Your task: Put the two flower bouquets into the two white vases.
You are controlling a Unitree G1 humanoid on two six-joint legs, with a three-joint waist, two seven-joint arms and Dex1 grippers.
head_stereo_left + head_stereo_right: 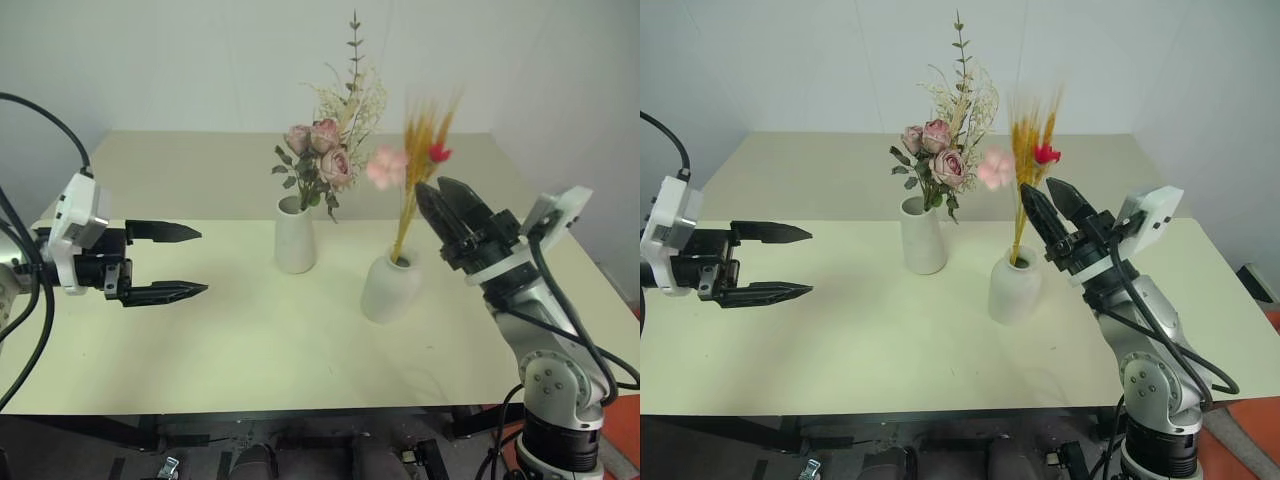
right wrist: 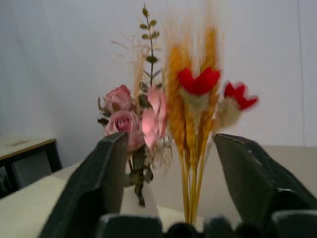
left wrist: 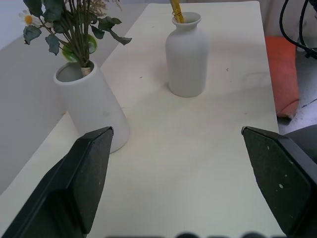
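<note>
On the cream worktop the tall tapered vase holds the bushy bouquet of pink roses. Just to its right and a little nearer, the rounder vase holds the slim bouquet of yellow-orange stalks. The right gripper sits just right of those stalks, fingers parted and holding nothing. The left gripper hovers well to the left of the vases, fingers spread wide and empty.

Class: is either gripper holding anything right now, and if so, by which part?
Nothing is held. The left gripper and right gripper are open; both bouquets stand in vases.
</note>
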